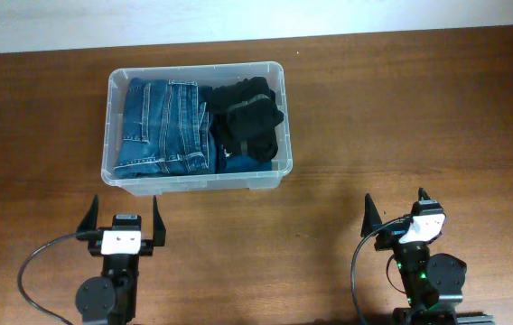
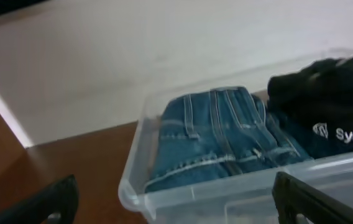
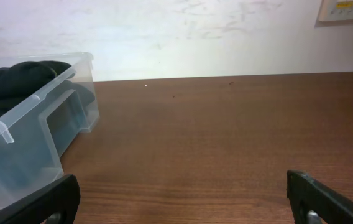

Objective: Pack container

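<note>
The clear plastic container [image 1: 112, 126] stands on the brown table behind the arms. Folded blue jeans [image 1: 163, 126] fill its left part and a black garment [image 1: 249, 120] lies in its right part. In the left wrist view the container's near rim [image 2: 164, 194] is close, with the jeans [image 2: 220, 134] and the black garment [image 2: 329, 93] inside. In the right wrist view the container's corner [image 3: 33, 134] is at the left. My left gripper [image 1: 121, 219] is open and empty in front of the container. My right gripper [image 1: 394, 213] is open and empty over bare table.
A pale wall [image 1: 256, 18] runs behind the table's far edge. A wall switch plate [image 3: 344, 9] shows at the upper right in the right wrist view. Bare brown table [image 1: 419, 117] lies to the right of the container.
</note>
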`<state>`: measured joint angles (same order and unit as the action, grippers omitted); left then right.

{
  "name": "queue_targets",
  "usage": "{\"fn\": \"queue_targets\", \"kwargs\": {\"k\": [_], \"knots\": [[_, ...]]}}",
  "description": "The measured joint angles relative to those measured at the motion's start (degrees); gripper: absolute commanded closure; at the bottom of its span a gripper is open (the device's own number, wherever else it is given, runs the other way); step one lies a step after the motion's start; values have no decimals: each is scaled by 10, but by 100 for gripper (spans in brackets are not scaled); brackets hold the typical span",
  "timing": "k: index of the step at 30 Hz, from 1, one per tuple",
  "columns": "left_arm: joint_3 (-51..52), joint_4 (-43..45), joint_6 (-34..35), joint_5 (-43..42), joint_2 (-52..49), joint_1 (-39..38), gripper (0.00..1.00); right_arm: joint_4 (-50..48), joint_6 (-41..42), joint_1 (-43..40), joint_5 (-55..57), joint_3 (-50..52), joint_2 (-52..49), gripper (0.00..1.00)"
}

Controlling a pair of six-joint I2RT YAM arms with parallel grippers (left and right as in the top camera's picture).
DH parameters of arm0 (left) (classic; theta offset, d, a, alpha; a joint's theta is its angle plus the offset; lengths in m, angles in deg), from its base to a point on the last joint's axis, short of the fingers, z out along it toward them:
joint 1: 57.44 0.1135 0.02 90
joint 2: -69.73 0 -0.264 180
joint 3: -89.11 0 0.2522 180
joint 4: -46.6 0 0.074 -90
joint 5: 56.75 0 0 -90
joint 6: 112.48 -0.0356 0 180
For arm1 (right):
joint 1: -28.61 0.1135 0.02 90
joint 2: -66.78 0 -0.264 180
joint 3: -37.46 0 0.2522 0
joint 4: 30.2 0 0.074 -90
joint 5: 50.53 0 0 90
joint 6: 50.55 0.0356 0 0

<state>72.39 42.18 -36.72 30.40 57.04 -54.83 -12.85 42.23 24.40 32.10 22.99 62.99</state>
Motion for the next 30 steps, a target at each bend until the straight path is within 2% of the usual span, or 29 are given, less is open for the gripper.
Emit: {"fn": "queue_targets", "kwargs": {"k": [5, 12, 30], "knots": [[12, -35, 0, -17, 45, 9, 1, 0, 0, 0, 0, 0, 0, 2], [20, -131, 0, -27, 90, 9, 1, 0, 0, 0, 0, 0, 0, 2], [21, -133, 0, -28, 118, 11, 1, 0, 0, 0, 0, 0, 0, 2]]}}
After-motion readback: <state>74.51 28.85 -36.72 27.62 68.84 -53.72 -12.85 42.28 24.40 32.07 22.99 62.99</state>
